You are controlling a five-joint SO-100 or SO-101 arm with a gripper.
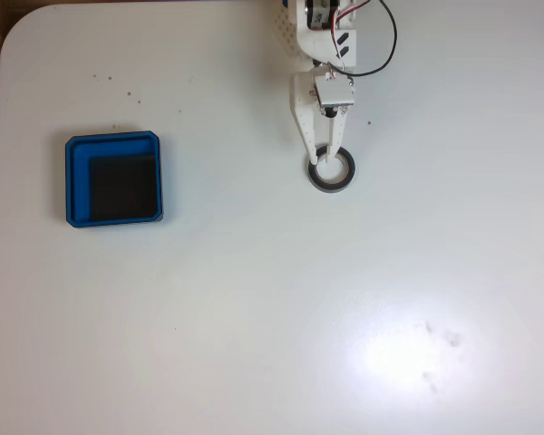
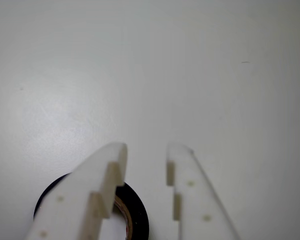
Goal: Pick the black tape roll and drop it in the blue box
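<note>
Two parted fingers of the gripper [image 2: 146,149] seemingly straddle the black tape roll [image 1: 333,180].

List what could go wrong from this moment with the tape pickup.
1. In the wrist view the pincer stands open with one finger over the black tape roll and the other beside it, so closing may pinch only one wall or nudge the roll away.
2. A one-wall hold could let the roll tilt or slip.
3. The blue box sits far to the left in the fixed view; a weak grip might drop the roll short.
</note>
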